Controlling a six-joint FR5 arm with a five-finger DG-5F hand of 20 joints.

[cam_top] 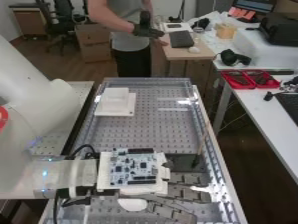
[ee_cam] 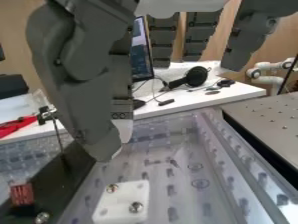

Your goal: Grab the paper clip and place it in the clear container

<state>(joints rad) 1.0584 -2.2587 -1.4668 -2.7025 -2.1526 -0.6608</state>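
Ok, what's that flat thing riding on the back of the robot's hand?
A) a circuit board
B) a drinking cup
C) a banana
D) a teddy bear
A: the high view shows a flat circuit board, with little chips and dark connector strips, on the back of the hand.

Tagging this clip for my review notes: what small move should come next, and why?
I'd probably ease the robot hand slightly away from the dark block before any lowering. Its fingers are straight, with nothing grasped, and in the high view they lie right beside that block, where a thin rod stands up and could be knocked.
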